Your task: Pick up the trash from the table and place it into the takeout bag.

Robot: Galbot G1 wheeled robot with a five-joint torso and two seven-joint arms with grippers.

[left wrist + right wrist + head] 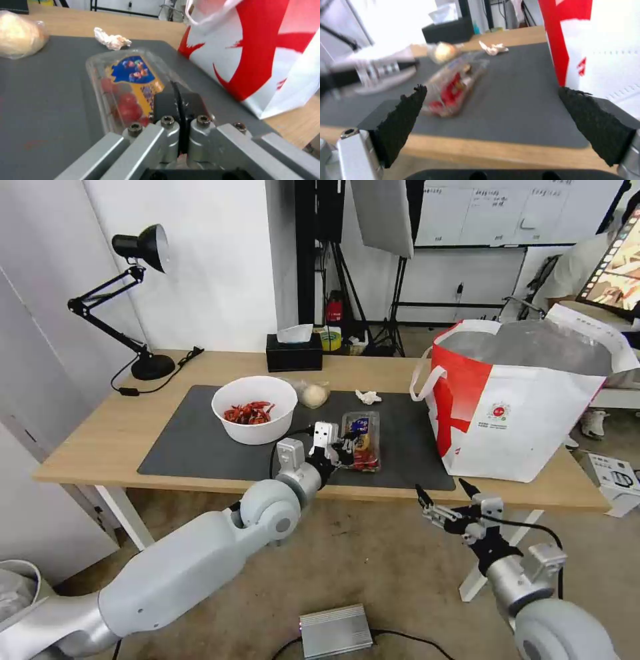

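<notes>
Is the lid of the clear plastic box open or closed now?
Closed: the clear plastic box lies flat on the mat, its labelled lid down over the red bits. The left pincer is at its near end.

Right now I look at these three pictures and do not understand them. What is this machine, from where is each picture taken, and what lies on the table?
It is a wheeled robot with two arms. The wide picture comes from its head camera, looking down at the table. The other two come from cameras on its wrists.

On the dark grey mat lie a white bowl of chilli scraps, a bagged bun, a crumpled tissue and a clear plastic box. The big white and red takeout bag stands on the table's right side.

The left gripper is shut, at the near end of the box; whether it grips the box is unclear. The right gripper hangs open in front of the table, holding nothing.
</notes>
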